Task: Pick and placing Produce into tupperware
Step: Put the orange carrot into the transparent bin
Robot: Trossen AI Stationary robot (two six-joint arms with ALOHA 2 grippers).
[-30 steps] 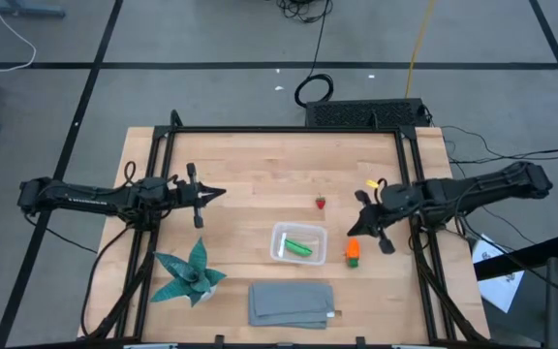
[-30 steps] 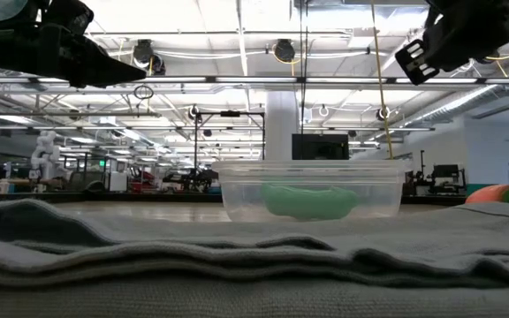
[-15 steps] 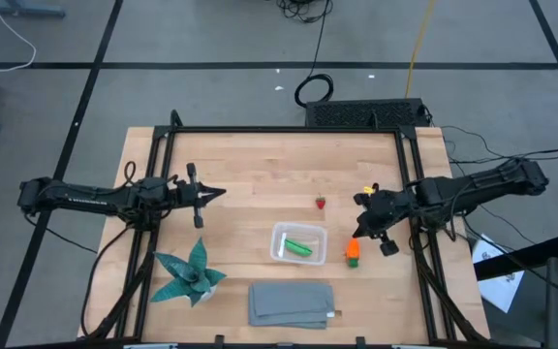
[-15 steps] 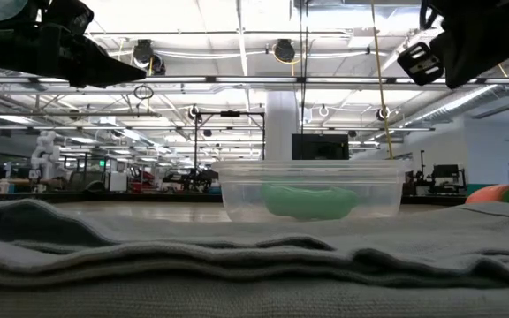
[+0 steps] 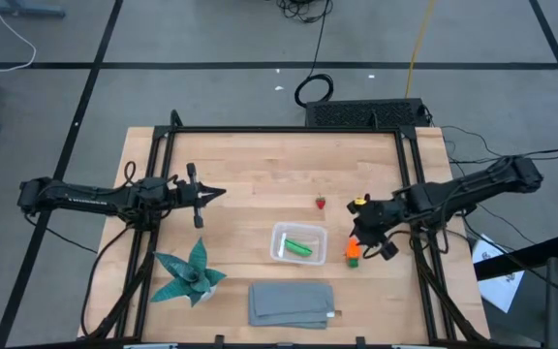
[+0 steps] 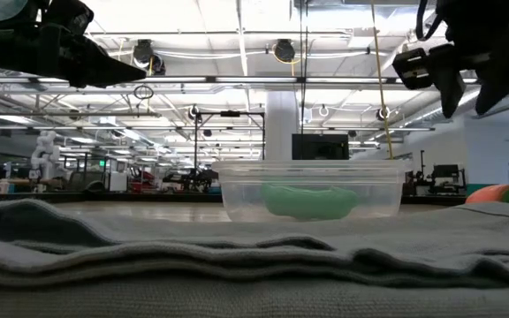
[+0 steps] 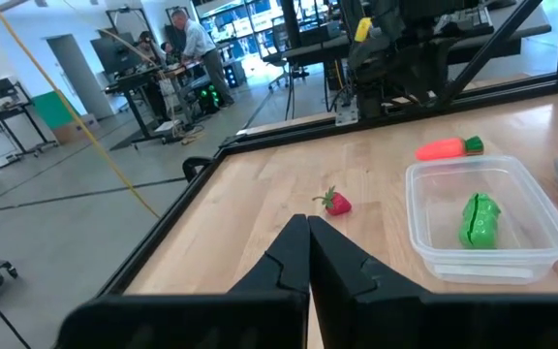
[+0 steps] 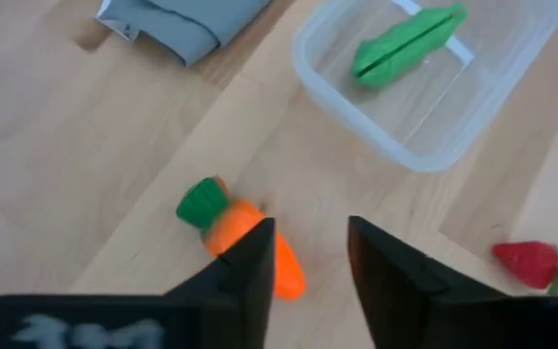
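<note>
While the left gripper is held closed and idle, the right gripper is positioned, jaws apart, above the carrot beside the tupperware.

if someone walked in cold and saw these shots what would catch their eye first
Likely the right gripper, fingers open, hanging over the orange carrot just beside the clear tupperware, which already holds the green pod. Next, the red strawberry alone on the wood behind the tupperware. The left gripper waits shut at the table's left, above the teal plant.
</note>
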